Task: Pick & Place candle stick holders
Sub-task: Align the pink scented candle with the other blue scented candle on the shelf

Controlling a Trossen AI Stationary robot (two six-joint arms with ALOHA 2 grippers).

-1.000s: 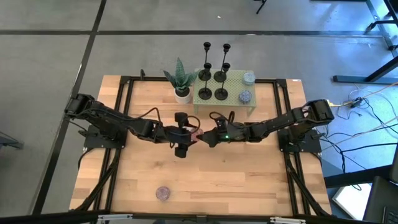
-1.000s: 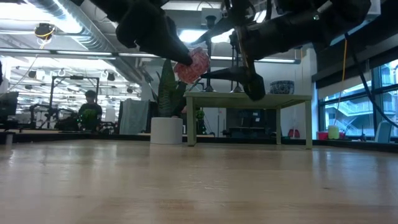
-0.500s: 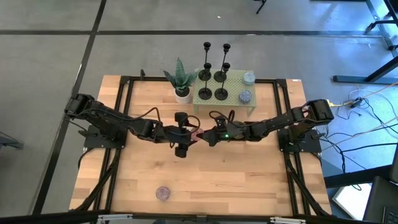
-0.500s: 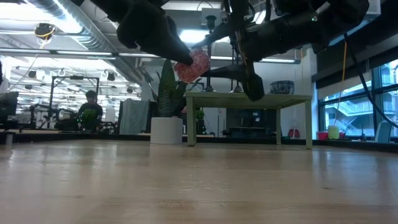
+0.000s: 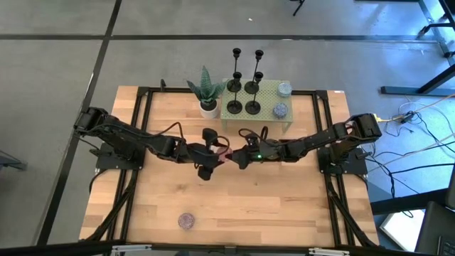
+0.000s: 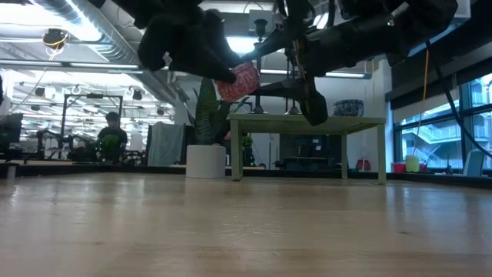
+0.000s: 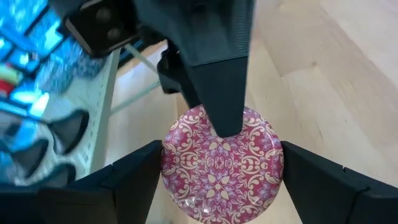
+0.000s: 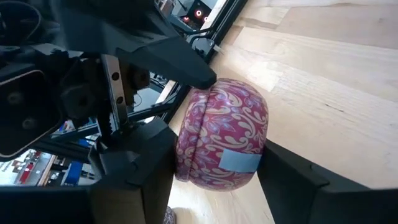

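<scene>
Meanwhile, above the middle of the wooden table, the left tool and the right tool meet around a round red patterned tin held off the surface. The left wrist view shows the left tool's fingers spread wide on either side of the tin's lid, touching its rim. The right tool's fingers flank the tin's side wall, pressed against it. The four black candle stick holders stand upright at the table's far side, on a small green side table, beside a spiky plant in a white pot. A pinkish-purple tin lies near the front edge
</scene>
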